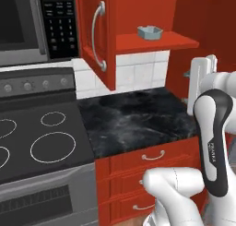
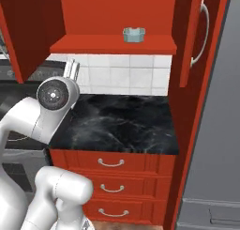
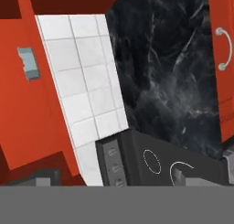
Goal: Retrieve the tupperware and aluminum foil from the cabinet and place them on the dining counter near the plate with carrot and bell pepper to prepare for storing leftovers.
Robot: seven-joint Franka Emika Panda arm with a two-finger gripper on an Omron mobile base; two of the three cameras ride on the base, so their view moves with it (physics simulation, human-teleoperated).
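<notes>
Up on the cabinet (image 1: 99,33) shelf, well above and beyond the end effector (image 1: 203,77), sits one tub (image 1: 150,32), upright, alone, near the shelf's front edge. Same tub shows in the right base view (image 2: 133,34) and, rolled sideways, in the hand view (image 3: 29,63). No foil box to be seen on the lit part of the shelf; may lie deeper, cannot tell.

End effector: fingers spread wide, nothing between them, held up in front of the black bench (image 1: 133,116).

Step in hand, as I judge it: reach for the tub. To do it well, lift first, level the hand with the shelf, come in straight from the front between the open doors, and close across the tub's short side under the flared rim. Keep off the door edge (image 2: 190,41) on the way.

Count: one tub, two open cabinet doors, three drawers (image 2: 111,163) below the bench, one stove.
</notes>
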